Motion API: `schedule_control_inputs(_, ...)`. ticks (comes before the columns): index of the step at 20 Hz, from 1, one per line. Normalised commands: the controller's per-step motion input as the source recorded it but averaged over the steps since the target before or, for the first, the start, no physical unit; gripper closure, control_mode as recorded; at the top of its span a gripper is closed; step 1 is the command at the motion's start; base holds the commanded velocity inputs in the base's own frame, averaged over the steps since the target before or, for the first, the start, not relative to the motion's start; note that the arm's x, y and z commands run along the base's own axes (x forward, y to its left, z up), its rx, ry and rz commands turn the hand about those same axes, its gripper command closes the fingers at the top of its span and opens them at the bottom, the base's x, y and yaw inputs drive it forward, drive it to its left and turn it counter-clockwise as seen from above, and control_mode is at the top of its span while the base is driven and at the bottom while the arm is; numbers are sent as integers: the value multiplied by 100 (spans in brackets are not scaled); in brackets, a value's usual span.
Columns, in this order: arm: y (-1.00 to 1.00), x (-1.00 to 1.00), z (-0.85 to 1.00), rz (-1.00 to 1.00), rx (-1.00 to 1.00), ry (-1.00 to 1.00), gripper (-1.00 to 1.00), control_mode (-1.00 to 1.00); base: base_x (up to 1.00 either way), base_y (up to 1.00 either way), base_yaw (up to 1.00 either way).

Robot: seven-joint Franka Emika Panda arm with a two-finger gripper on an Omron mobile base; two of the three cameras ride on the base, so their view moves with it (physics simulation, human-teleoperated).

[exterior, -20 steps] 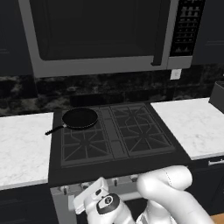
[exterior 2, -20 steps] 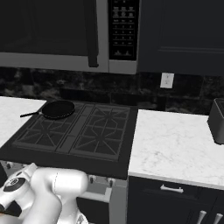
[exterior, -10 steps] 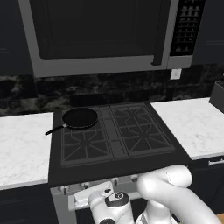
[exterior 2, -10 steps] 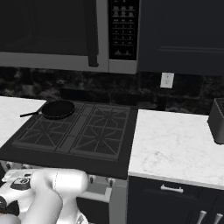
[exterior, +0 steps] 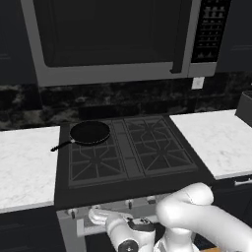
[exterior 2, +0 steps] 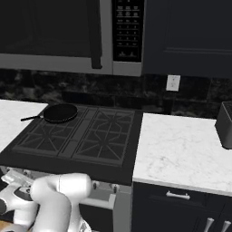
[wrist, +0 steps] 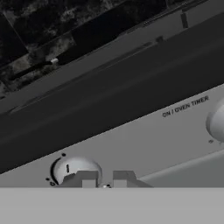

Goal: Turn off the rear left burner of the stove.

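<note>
One microwave (exterior: 115,39) is seen above the cooktop, with a dark stone wall behind and two white counters (exterior: 24,165), one at each side of the stove (exterior: 125,170). The stove carries four grated burners and one centre strip between the two pairs. The rear left burner (exterior: 91,134) forms the far-left corner of the cooktop and is largely covered by one black frying pan (exterior: 89,132), whose handle points out over the stove's left edge toward the left counter. One dark box (exterior 2: 225,124) stands at the far right edge of the right counter, and one outlet (exterior 2: 173,83) is set in the wall.

Along the silver front of the stove a row of small knobs is visible; an exact count cannot be made. In the hand view two knobs are seen: one round knob (wrist: 74,169) just above the fingertips, a second at the right edge. The gripper (wrist: 104,179) is held at the front panel, fingertips narrowly apart, touching or just short of the nearer knob; which cannot be told
</note>
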Motion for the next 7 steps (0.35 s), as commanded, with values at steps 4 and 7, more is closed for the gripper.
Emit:
schedule_control_inputs(4, 2, 0, 0, 1, 1, 0, 100, -100, 0, 0, 0)
schedule_control_inputs(7, 0, 0, 0, 0, 0, 0, 100, -100, 0, 0, 0)
